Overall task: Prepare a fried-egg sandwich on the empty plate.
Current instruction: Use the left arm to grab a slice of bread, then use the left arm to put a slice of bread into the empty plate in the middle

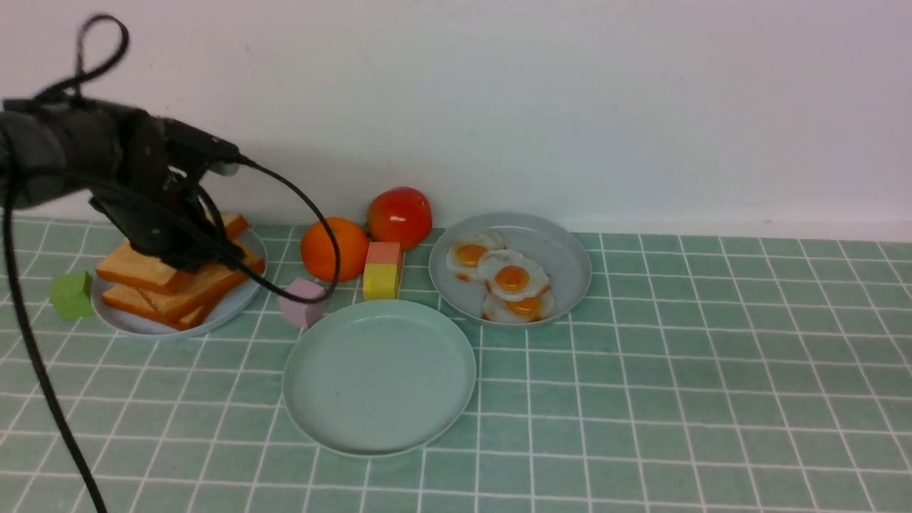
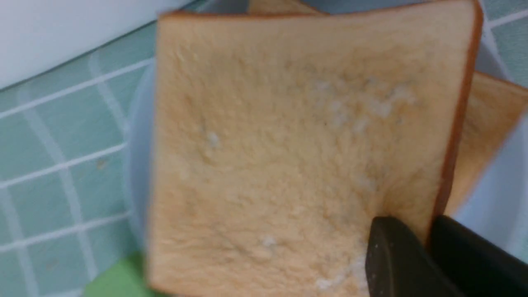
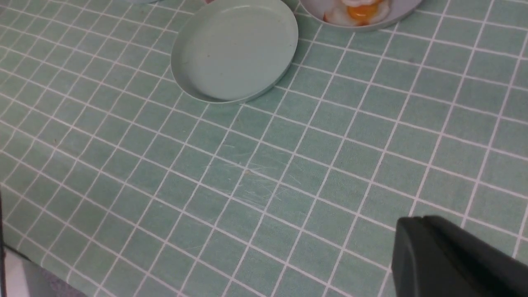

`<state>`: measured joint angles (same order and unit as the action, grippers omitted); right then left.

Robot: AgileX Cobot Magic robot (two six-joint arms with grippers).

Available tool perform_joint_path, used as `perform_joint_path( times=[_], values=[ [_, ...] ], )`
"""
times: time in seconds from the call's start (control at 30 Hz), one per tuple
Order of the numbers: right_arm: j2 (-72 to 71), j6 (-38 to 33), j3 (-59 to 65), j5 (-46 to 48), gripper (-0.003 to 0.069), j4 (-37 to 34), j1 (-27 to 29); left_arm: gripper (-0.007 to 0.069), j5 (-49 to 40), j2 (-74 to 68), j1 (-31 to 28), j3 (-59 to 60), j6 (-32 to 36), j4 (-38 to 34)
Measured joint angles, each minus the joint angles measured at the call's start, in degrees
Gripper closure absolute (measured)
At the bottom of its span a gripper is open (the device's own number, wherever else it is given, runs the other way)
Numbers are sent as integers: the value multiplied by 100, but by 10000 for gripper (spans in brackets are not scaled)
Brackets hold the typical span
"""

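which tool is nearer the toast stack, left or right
Left. The left tool is at the toast stack, pinching the top slice's edge. The right tool hangs over bare tablecloth, on the empty plate's near side, away from the toast.

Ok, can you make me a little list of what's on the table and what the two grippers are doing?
left gripper: shut on the edge of the top toast
other toast: stacked on the bluish plate
eggs: three, on the grey plate
empty plate: nothing on it yet
right gripper: shut, holding nothing, above bare tiles
extras: orange, tomato, blocks
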<state>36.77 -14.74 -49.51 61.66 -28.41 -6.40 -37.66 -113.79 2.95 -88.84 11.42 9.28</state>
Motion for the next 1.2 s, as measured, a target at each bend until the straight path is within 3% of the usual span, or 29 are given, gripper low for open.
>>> perform_joint_path(
  times=[0.17, 0.3, 0.33, 0.5, 0.63, 0.8, 0.93, 1.0, 1.03, 1.1, 1.2],
  values=[
    [0, -13, 0, 0, 634, -59, 0, 550, -764, 992, 119, 109, -34, -897],
    [0, -13, 0, 0, 630, -59, 0, 550, -919, 1624, 798, 841, 209, -1256],
    [0, -13, 0, 0, 627, -59, 0, 550, -745, 1747, 1251, 1262, 276, -1268],
    [0, -13, 0, -28, 624, -64, 0, 550, 66, 1658, 2552, 2066, 304, -815],
    [0, -13, 0, -23, 618, -75, 0, 550, 510, 1348, 2991, 2136, 304, -183],
    [0, -13, 0, 25, 596, -75, 0, 545, 991, 968, 3062, 2142, 310, 0],
    [0, -13, 0, 38, 517, -64, 0, 452, 1068, 784, 3062, 2142, 310, 109],
    [0, -13, 0, -12, 439, -64, 0, 339, 1075, 792, 3082, 2142, 310, 123],
    [0, -13, 0, -12, 439, -64, 0, 328, 1075, 801, 3083, 2142, 310, 123],
    [46, -13, 0, -209, 340, -179, 0, 190, 968, 970, 3126, 2142, 243, 141],
    [291, -13, -15, -442, 275, -421, 0, 90, 717, 1362, 3196, 2149, 97, 133]
  ],
)
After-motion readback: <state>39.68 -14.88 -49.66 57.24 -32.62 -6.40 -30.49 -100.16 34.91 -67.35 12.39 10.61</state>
